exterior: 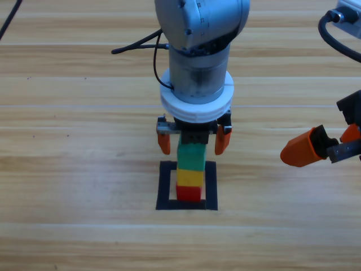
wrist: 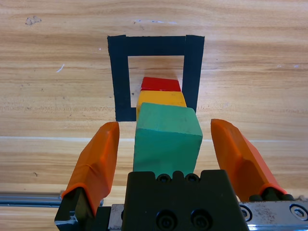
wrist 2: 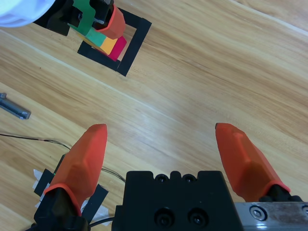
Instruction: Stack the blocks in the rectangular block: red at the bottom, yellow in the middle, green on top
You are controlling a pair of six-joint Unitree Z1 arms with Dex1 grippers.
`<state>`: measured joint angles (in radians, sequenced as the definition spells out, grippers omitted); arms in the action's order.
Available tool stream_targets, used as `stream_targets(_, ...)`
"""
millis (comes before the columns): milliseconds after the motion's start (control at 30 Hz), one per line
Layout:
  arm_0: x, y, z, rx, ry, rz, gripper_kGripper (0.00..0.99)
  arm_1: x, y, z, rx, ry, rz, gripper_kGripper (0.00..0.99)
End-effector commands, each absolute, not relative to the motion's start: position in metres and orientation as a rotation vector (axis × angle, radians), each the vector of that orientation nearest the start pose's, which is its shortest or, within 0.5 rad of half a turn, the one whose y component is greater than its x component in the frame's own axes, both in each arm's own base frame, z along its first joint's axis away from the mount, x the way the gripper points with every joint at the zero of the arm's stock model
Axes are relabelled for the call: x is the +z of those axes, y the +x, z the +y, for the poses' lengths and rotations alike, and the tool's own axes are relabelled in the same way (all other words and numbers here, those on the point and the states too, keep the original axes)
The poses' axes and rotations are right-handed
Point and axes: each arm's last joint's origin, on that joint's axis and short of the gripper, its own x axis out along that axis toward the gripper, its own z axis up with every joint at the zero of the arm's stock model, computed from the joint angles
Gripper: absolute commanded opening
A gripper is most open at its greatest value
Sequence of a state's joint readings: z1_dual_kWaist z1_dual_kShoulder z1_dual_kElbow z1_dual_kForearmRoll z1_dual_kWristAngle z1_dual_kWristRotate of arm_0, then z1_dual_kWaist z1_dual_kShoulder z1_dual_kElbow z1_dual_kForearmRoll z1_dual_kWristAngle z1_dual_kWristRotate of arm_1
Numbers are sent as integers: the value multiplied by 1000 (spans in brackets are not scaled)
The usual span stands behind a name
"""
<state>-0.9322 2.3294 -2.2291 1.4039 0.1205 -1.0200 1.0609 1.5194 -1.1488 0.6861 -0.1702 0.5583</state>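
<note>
High view: red cube (exterior: 189, 193), yellow cube (exterior: 190, 177) and green cube (exterior: 191, 158) stand stacked inside the black tape square (exterior: 164, 186). The left gripper (exterior: 194, 139) straddles green, jaws wide, seemingly not touching. The right gripper (exterior: 318, 148) waits wide open at the right edge. No writing is readable.

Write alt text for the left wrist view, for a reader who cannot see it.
A small matte teal-green cube tops a yellow cube and a red cube, stacked inside a flat square outline of black tape on the wooden table. The left end effector sits open, its orange jaws either side of the green cube with gaps showing.
</note>
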Motion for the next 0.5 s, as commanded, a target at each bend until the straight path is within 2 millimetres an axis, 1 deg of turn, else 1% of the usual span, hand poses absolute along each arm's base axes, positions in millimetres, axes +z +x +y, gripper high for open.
stream_targets(33, 332, 266, -363, -1, -118, 1323, 834, 306, 148, 230, 471, -176, 1104, 989)
stream_targets(67, 346, 260, -357, -17, -128, 1295, 888, 306, 148, 231, 472, -175, 1103, 989)
stream_targets(167, 382, 238, -342, -58, -136, 1209, 896, 306, 148, 231, 472, -175, 1103, 989)
stream_targets(233, 406, 214, -331, -89, -130, 1144, 896, 306, 148, 230, 473, -174, 1102, 989)
stream_targets(267, 414, 202, -326, -99, -122, 1114, 896, 307, 148, 230, 473, -174, 1102, 989)
stream_targets(333, 423, 179, -315, -104, -101, 1064, 896, 307, 148, 231, 473, -174, 1102, 989)
stream_targets(367, 424, 172, -311, -99, -96, 1049, 896, 307, 148, 231, 473, -174, 1102, 989)
stream_targets(433, 422, 156, -299, -107, -81, 1013, 896, 307, 148, 231, 473, -173, 1101, 989)
stream_targets(500, 412, 146, -280, -122, -82, 992, 894, 309, 147, 230, 478, -169, 1096, 989)
